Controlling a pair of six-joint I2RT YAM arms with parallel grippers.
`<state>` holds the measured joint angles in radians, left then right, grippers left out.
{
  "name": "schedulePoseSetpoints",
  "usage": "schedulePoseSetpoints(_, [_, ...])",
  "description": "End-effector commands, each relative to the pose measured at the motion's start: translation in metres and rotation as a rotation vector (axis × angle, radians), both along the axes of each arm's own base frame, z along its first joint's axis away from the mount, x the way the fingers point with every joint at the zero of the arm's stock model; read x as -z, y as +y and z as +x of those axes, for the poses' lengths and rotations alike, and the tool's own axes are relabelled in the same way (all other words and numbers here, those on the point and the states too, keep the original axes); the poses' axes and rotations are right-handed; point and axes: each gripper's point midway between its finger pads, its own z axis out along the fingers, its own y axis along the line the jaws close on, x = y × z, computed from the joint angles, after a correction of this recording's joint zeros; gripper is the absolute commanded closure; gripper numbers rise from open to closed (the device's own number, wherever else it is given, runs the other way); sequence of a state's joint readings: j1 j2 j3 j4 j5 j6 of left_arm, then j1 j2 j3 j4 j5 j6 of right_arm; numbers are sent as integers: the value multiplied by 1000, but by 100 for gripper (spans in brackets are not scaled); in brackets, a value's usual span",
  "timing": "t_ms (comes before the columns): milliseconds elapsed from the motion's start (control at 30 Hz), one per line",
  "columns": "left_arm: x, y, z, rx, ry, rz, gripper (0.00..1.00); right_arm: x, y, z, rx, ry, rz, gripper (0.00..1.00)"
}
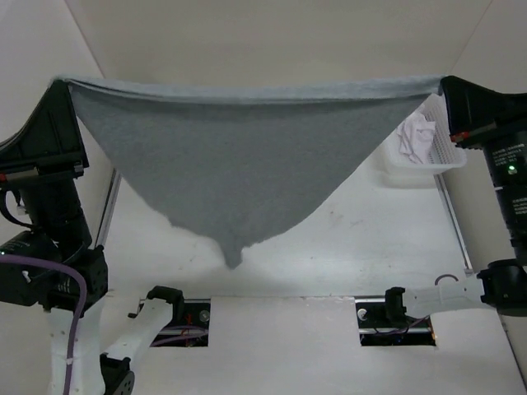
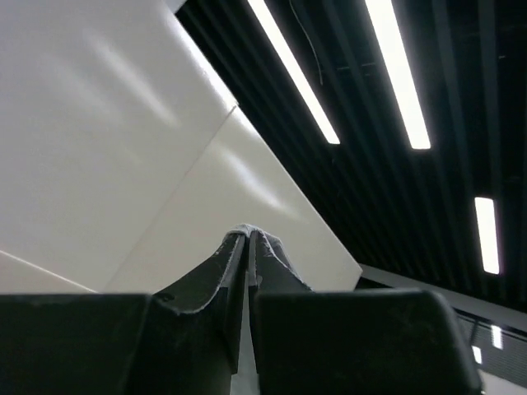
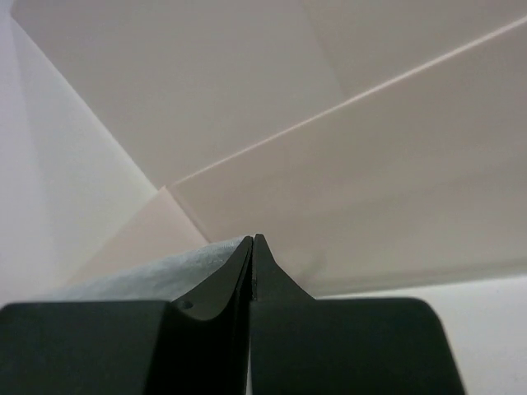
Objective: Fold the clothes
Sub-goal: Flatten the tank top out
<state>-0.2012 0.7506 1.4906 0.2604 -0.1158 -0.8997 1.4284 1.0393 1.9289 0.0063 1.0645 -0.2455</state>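
While strung high between both arms, hanging clear of the table [image 1: 329, 247]: noted the grey T-shirt [image 1: 247, 156], with top edge pulled into a near-straight line and the rest drooping to one low point slightly left of centre. Pinched at the left end by the left gripper [image 1: 62, 82]; from the left wrist, seen with jaws pressed together on a small nub of grey cloth poking past the tips. Pinched at the right end by the right gripper [image 1: 445, 82]; from the right wrist, seen with jaws clamped tight on a thin fold of cloth trailing off leftward. Behind the shirt's right side, on the table: white basket [image 1: 424, 169] with a crumpled white garment [image 1: 417, 136] inside.
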Motion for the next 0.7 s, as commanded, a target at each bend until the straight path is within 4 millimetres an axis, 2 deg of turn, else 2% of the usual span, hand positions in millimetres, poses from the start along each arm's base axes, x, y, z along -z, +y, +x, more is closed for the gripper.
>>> schedulePoseSetpoints(0, [49, -6, 108, -99, 277, 65, 99, -4, 36, 19, 124, -84, -197, 100])
schedulePoseSetpoints(67, [75, -9, 147, -108, 369, 91, 99, 18, 60, 44, 150, -66, -259, 100])
schedulePoseSetpoints(167, [130, -2, 206, -112, 519, 78, 99, 56, 87, 92, 93, -3, -280, 100])
schedulePoseSetpoints(300, [199, 8, 281, -110, 681, 71, 99, 113, 107, 178, -15, 132, -266, 100])
schedulePoseSetpoints(400, [232, 10, 338, -85, 767, 85, 99, 138, 112, 242, -19, 197, -275, 100])
schedulePoseSetpoints(467, [237, 8, 369, -56, 789, 87, 99, 137, 111, 269, -2, 205, -274, 100])
schedulePoseSetpoints(533, [231, 3, 388, -29, 789, 100, 99, 122, 105, 288, 19, 186, -266, 100])
schedulePoseSetpoints(600, [211, 3, 396, -17, 764, 106, 99, 98, 99, 293, 30, 150, -251, 100])
schedulePoseSetpoints(667, [183, 3, 393, -16, 709, 111, 99, 68, 88, 288, 47, 97, -229, 100])
